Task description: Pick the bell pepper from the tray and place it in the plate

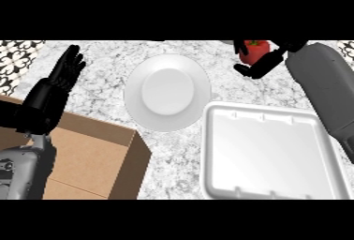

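The right hand (266, 58) curls around the one red pepper (254, 50), held beyond the far side of the single tray (273, 154); the one plate (167, 91) lies to its left. Releasing early could send the pepper rolling across the counter (104, 89). The left hand (66, 70) rests open, beside one box (90, 154).

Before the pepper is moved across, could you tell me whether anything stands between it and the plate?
Nothing visible does. The right hand is curled round the red bell pepper near the counter's far edge, beyond the tray. The white plate lies to its left, with only bare marble counter between them.
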